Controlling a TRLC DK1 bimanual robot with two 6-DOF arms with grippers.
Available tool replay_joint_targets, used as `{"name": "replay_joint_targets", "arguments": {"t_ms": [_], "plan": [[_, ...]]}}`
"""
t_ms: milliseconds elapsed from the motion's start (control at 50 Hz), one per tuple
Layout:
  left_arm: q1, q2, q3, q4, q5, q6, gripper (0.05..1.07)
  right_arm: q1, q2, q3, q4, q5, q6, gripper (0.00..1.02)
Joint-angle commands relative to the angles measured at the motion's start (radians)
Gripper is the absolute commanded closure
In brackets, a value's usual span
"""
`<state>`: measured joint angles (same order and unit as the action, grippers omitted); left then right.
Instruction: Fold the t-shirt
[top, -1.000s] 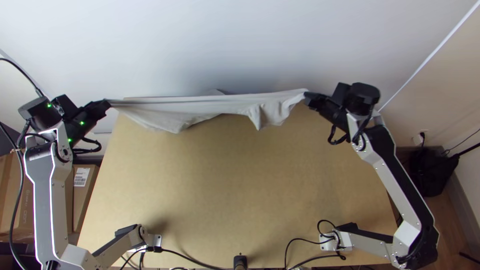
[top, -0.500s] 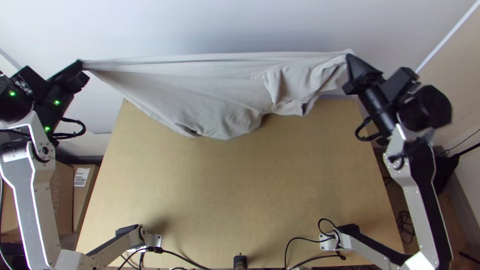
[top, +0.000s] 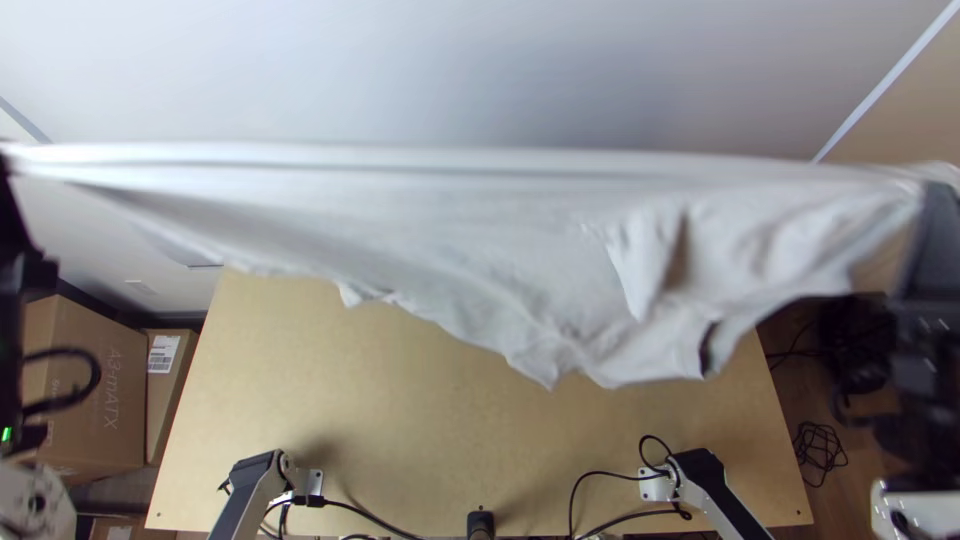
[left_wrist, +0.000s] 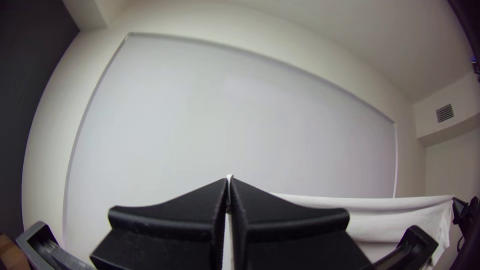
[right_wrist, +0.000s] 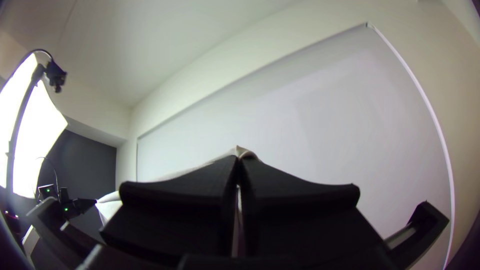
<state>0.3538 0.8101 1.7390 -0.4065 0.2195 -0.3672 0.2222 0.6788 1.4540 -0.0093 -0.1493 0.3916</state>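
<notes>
Table (top: 400, 430): light wood, wall (top: 480, 70) beyond it. Boxes (top: 85, 385) stand past its left side; a coiled cable (top: 820, 455) lies on the floor past its right. The shirt (top: 450, 250) hangs over the far part of the table, its top edge taut, its lower edge uneven, hiding the table's far edge. Wood shows from the shirt's lower edge to the arms' bases. Left gripper (top: 5, 165) and right gripper (top: 938, 195) sit outboard of the table's sides, fingers pressed together, each pinching an end of the shirt.
</notes>
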Motion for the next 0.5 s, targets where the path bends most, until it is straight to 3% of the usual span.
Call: {"name": "replay_joint_targets", "arguments": {"t_ms": [0, 240, 480], "plan": [[0.011, -0.037, 0.021, -0.055, -0.031, -0.007, 1.05, -0.004, -0.061, 0.012, 0.038, 0.016, 0.013, 1.00], [-0.007, -0.065, -0.104, -0.195, 0.026, 0.001, 1.05, -0.001, -0.048, -0.026, -0.057, -0.016, 0.030, 1.00], [-0.003, -0.081, -0.513, -0.158, 0.026, 0.053, 1.05, 0.112, -0.085, -0.389, -0.090, -0.035, 0.072, 1.00]]}}
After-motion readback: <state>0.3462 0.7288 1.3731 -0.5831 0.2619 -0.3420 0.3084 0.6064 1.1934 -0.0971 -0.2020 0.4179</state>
